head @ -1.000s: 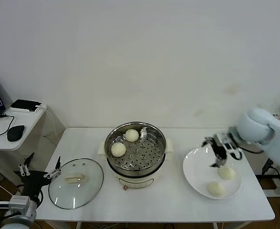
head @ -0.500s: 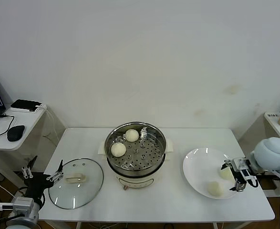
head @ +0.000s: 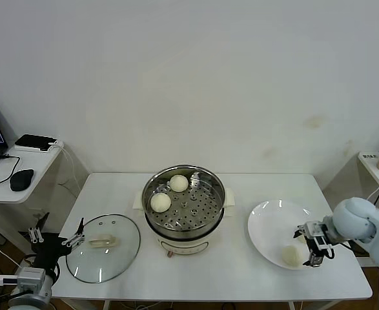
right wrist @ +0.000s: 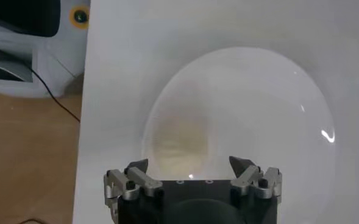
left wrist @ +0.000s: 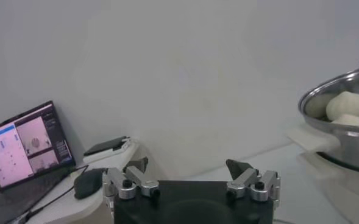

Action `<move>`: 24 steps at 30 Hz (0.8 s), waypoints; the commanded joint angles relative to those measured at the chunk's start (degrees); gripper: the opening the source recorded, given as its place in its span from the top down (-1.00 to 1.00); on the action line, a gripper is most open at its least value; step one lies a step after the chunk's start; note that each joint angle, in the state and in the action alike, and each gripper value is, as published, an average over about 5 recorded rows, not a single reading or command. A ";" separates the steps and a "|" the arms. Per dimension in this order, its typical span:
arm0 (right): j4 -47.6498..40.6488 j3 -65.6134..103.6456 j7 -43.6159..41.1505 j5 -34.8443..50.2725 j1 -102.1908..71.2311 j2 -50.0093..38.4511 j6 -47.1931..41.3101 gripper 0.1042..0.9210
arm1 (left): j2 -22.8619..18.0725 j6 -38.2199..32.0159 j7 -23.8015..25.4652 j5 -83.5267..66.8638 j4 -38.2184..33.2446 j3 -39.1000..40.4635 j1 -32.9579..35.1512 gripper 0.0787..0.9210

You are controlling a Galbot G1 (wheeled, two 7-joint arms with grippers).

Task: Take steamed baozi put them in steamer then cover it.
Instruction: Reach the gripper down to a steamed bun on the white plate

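While left pincer (head: 55,237) idles spread, right pincer (head: 310,244) spread, low over plate (head: 266,223) bun (head: 292,256).

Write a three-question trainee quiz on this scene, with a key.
1. How many steamed baozi lie in the steamer?
2. True or false: the cover sits on the steamer.
3. Which end effector is at the plate: A left, B right?
Key: 1 two. 2 false, it lies on the table beside the steamer. 3 B, the right end effector, open.
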 commanded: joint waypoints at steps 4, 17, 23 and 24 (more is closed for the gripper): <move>-4.08 -1.43 0.22 -1.03 -0.50 2.75 -1.07 -0.76 | -0.01 0.02 0.03 0.09 0.29 0.04 -0.18 -0.77; -4.56 -3.36 0.35 -0.20 1.23 3.42 -2.13 -0.50 | -0.07 0.05 0.03 0.17 0.23 0.13 -0.32 -0.77; -4.63 -4.22 0.17 0.14 2.11 3.62 -2.58 -0.35 | -0.14 0.04 0.01 0.16 -0.01 0.03 -0.21 -0.77; -4.63 -4.31 0.13 0.19 2.21 3.64 -2.64 -0.32 | -0.15 0.04 0.01 0.15 -0.06 0.00 -0.19 -0.77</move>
